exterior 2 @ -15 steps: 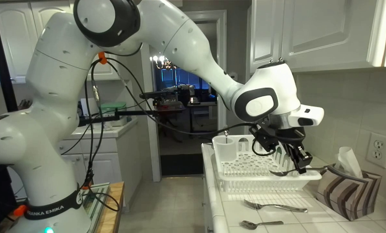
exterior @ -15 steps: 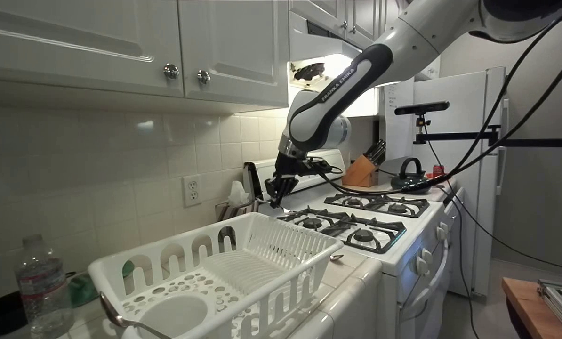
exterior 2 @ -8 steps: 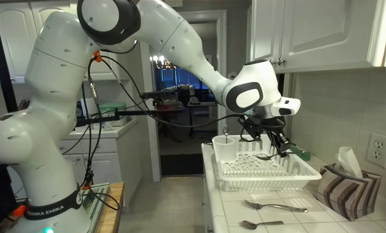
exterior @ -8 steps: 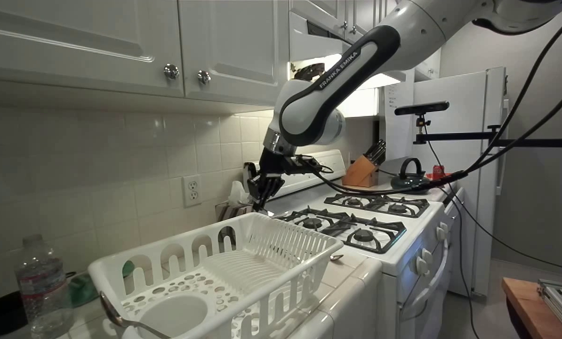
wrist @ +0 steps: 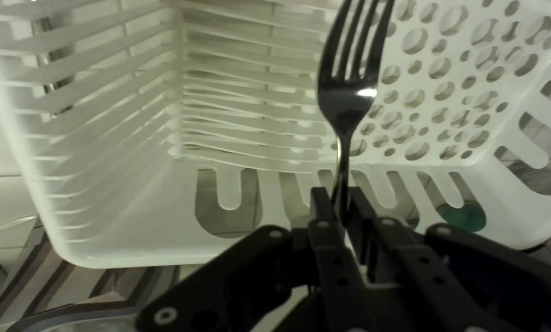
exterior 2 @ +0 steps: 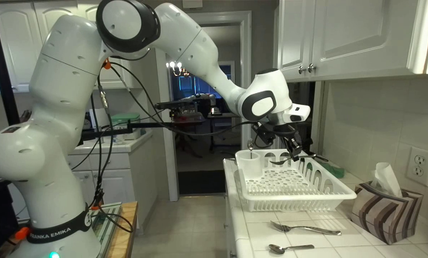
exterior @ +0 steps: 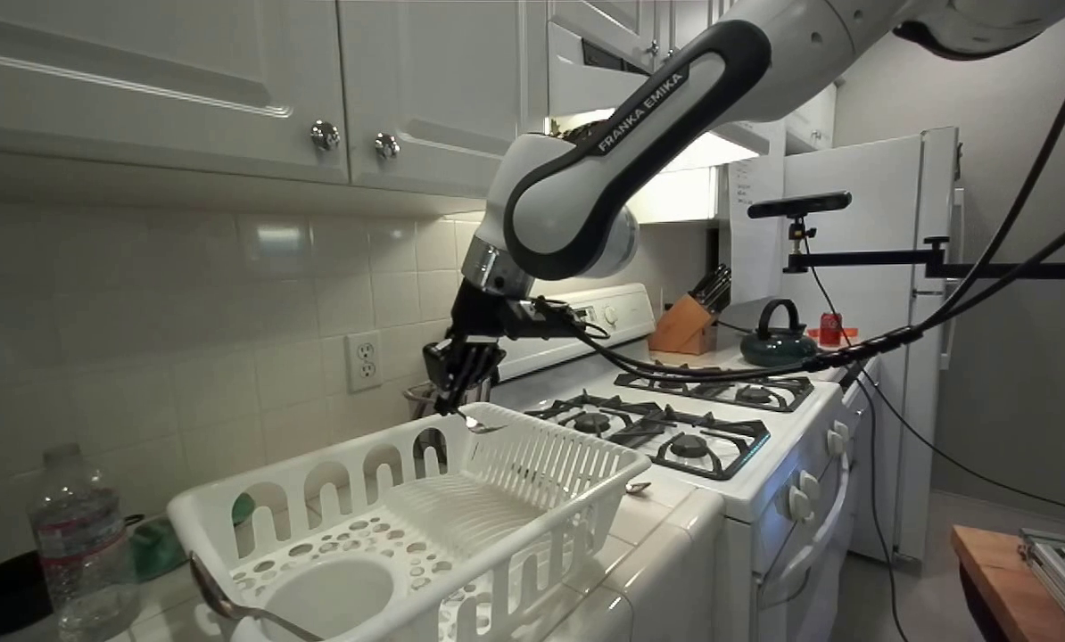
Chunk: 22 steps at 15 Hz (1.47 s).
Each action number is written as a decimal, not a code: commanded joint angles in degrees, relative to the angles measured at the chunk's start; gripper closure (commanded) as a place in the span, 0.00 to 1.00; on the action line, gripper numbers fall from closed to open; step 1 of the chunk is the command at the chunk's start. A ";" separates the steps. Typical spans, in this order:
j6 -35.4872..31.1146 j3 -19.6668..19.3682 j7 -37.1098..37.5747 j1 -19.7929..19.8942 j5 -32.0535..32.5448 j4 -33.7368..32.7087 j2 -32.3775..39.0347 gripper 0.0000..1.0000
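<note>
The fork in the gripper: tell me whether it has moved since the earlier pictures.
Yes. In an exterior view, the held fork has moved leftward and up in the picture, away from the striped tissue box, along with the gripper.

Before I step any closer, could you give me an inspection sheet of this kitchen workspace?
Surface: white tiled counter, bearing a dish rack.
Job's things: a fork, held over the dish rack.
Clutter: a second fork and a spoon lying on the counter, near a striped tissue box; a plastic bottle beside the rack.
Fingers: closed on the held fork's handle.
Cables: black cables hang from the robot arm, sagging across the stove in an exterior view.
Surroundings: white cabinets above the counter; a refrigerator beyond the stove.
</note>
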State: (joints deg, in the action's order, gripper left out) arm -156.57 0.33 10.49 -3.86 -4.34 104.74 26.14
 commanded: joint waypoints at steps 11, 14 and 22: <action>-11.27 13.84 -9.36 -0.14 -5.08 3.76 -0.16 0.97; -14.15 22.30 -16.58 5.02 -8.34 5.31 0.53 0.97; -19.00 44.32 -32.95 22.57 -9.97 7.11 6.97 0.97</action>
State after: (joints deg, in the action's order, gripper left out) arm -173.55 38.15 -16.36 13.03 -13.43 111.16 30.18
